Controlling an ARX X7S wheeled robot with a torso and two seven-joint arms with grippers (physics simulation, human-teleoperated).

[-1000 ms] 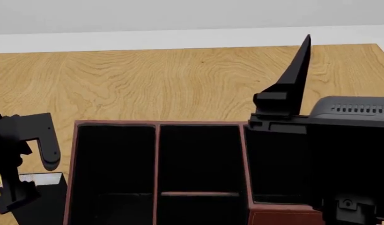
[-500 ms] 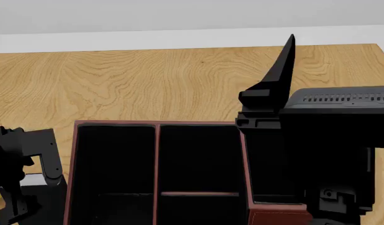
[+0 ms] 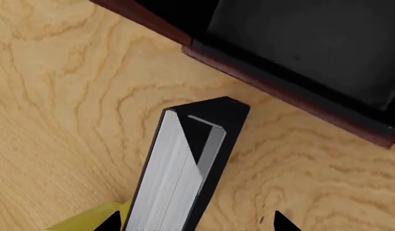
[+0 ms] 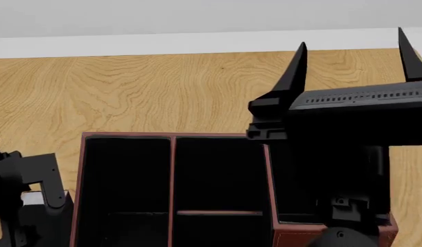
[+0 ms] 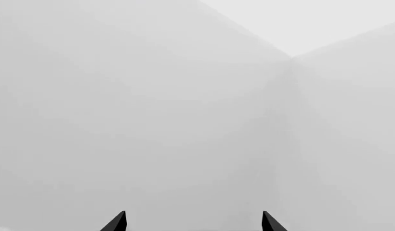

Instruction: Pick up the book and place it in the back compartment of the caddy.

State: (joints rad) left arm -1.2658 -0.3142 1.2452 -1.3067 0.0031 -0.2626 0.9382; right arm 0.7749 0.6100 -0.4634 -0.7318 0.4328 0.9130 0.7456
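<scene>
- The thin black-covered book with a pale grey page edge [image 3: 178, 168] is seen in the left wrist view lying on the light wooden surface [image 3: 56, 96], just outside the dark red-brown wall of the large divided caddy [image 4: 172, 175]; it is not yet lifted.
- In the head view only the pale page edge and part of the black cover of the book [image 4: 32, 198] are shown beside the caddy's left wall, mostly hidden by the left arm.
- A bit of yellow [image 3: 88, 219], probably a mug, is seen next to the book at the edge of the left wrist view.
- The left hand [image 3: 194, 222] is held open above the book, its two black tips set apart on either side of the book's near end; nothing is gripped.
- The right hand [image 4: 352, 56] is raised over the caddy's right part, fingers spread and empty, pointed at a blank grey wall in its wrist view.
- The task is judged to be at its start: grasping, lifting and placing in the back compartment are all left to do.
- Compared with the earlier head frames, the right arm is seen shifted leftward and turned, so that both its fingers are now shown, and the left hand is seen lower, nearer the book.
</scene>
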